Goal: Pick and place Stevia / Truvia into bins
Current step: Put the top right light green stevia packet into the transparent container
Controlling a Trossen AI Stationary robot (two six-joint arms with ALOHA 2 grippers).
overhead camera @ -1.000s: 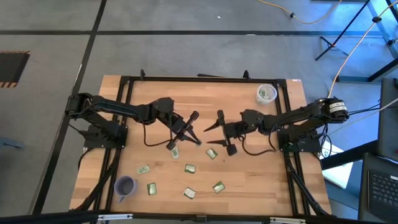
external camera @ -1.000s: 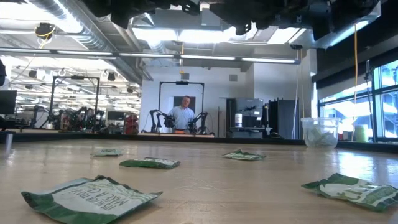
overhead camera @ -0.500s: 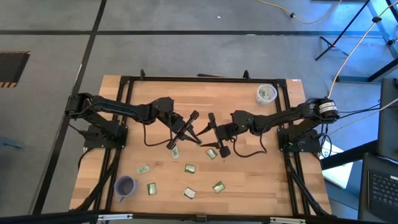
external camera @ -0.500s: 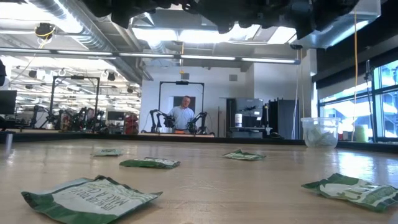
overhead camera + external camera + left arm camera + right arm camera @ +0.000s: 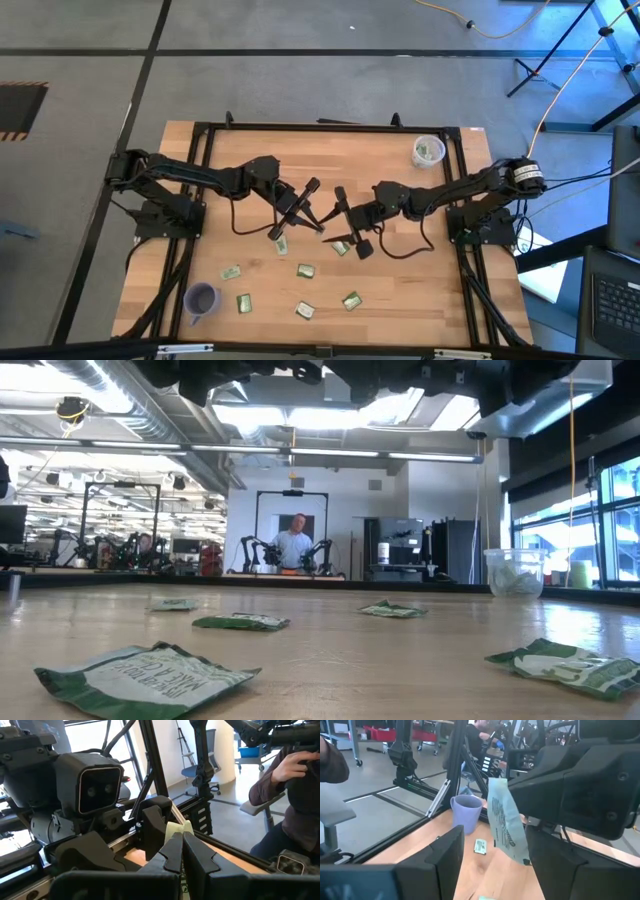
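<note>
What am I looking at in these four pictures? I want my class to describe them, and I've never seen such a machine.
It is a robot with two dark arms at a wooden table. One picture looks straight down from above, one looks level across the tabletop, and two come from cameras on the arms' wrists.

Small green and white sachets lie scattered on the wood. A purple cup stands near one corner and a translucent white cup near the opposite one; the white cup already has something inside it.

The left gripper, mid-table, is shut on one sachet, holding it up off the wood. The right gripper, fingers wide apart, is just beside it, and its wrist camera shows the sachet hanging between its open fingers. People show in the room behind.
</note>
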